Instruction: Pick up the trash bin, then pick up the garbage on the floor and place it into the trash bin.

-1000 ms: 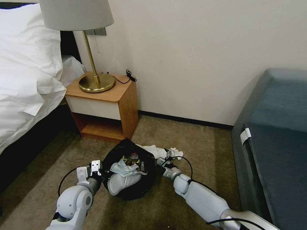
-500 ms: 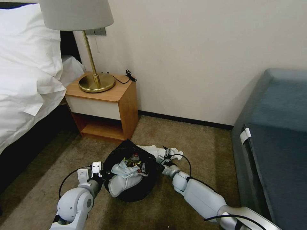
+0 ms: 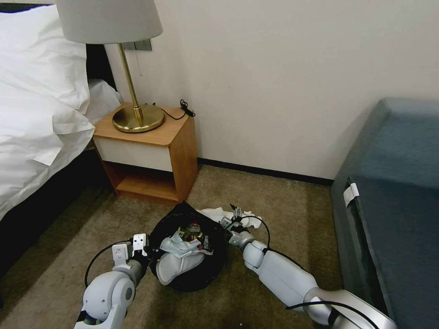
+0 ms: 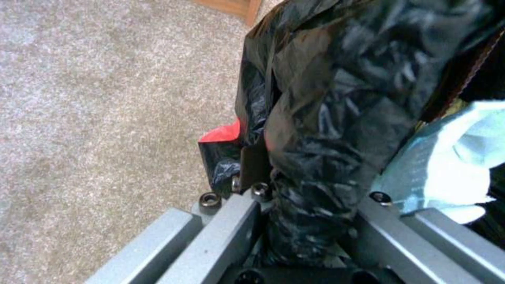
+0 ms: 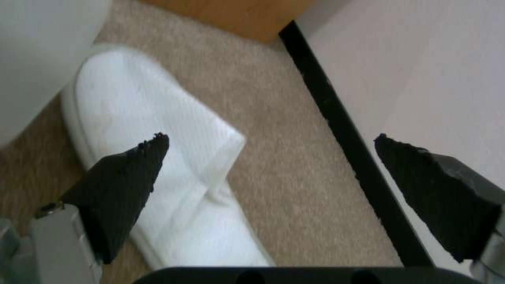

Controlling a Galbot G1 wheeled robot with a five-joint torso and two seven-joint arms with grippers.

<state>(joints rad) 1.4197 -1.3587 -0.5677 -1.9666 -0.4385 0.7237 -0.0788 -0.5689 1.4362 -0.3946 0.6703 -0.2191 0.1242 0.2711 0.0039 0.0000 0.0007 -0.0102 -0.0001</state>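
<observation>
The trash bin (image 3: 190, 249), lined with a crinkly black bag, is held low over the carpet (image 3: 283, 205) by the left gripper (image 3: 145, 250), whose fingers are clamped on the bag-covered rim at the bin's 9 o'clock side. In the left wrist view the black plastic (image 4: 326, 118) is seen pinched between the two grey finger bars. Inside the bin one white slipper (image 3: 176, 265) lies under a pale wrapper and small litter.

The second slipper (image 5: 163, 165) lies flat on the carpet at about 1 o'clock from the bin, just beside it. The right gripper (image 3: 230, 218) is poised over it with its fingers spread wide; nothing is held between the black pads (image 5: 126, 185).

The step in hand is judged to be the pick of this slipper. A good grasp is judged to need the open pads lowered astride the folded upper, where the fabric can be pinched, rather than across the flat sole. The bin should be kept level, with its mouth upward, so the contents are not spilled.
</observation>
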